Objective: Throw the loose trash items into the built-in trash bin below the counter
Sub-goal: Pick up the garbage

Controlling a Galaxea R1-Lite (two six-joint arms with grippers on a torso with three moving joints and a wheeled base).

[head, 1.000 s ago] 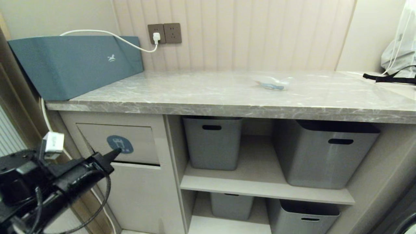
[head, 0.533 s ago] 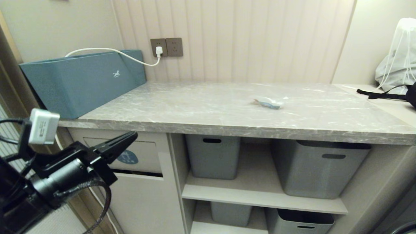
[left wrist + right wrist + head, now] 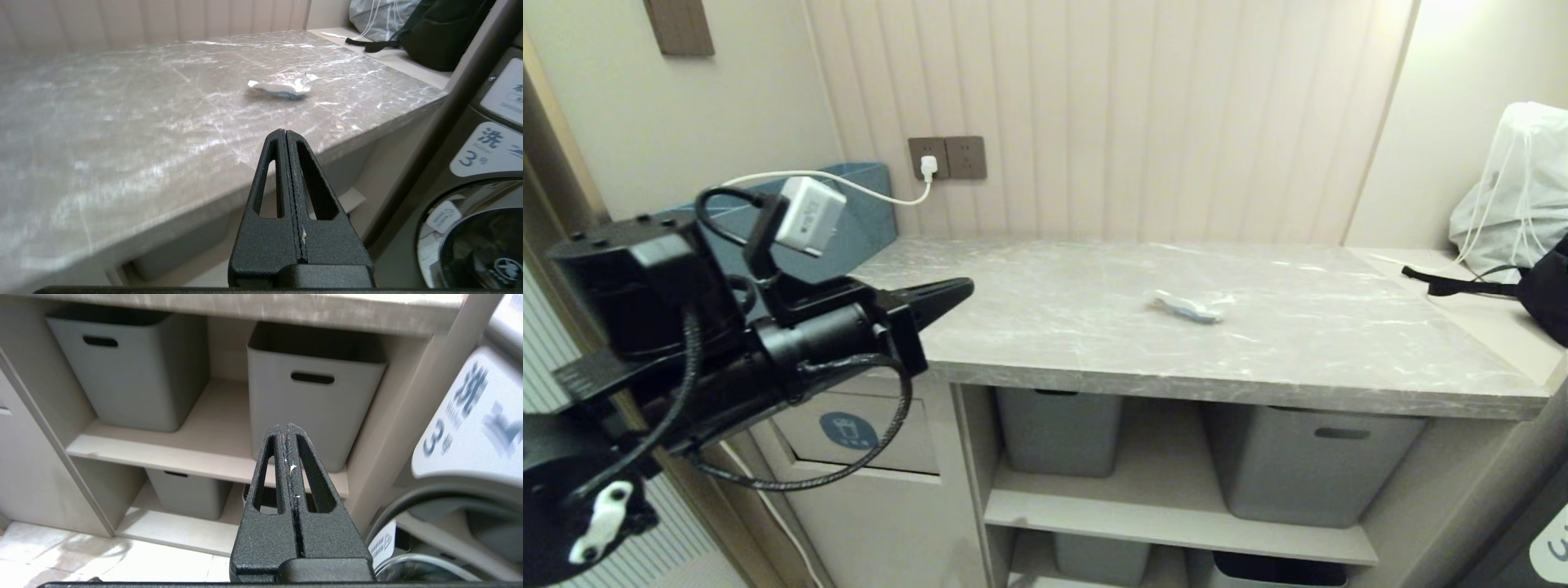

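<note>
Nearest: left claw (image 3: pixel 960 288) pressed fully closed and empty, hanging level at the near-left edge of the tabletop (image 3: pixel 1045 343), tip aimed toward the middle of the slab. Right claw (image 3: pixel 287 430) also pinched closed on nothing, parked low in front of the shelves, facing the grey tubs (image 3: pixel 314 392).

Below the left arm: built-in trash bin (image 3: pixel 849 431), a beige cabinet front with a recessed flap and round blue sticker, partly hidden by the arm.

Mid-distance: one crumpled wrapper (image 3: pixel 1188 306), clear-white with a pale blue tinge, lies alone near the centre of the tabletop, well apart from the left claw. No turquoise scrap visible in any view.

Risks, as judged from here:
- Claw is closed; it must open before descending, or it will only push the wrapper along.
- Wrapper is thin, low and light on a smooth slab; fingers could skid over it or flick it off the edge.
- Bin flap sits under the overhang; a loose pinch could drop the scrap on the floor.

Far: long teal box (image 3: pixel 858 212) at back left, white cable to a wall socket (image 3: pixel 947 158), ribbed beige panelling, white drawstring bag (image 3: pixel 1511 196) and a black bag at far right. Washing machine front beside the cabinet.
</note>
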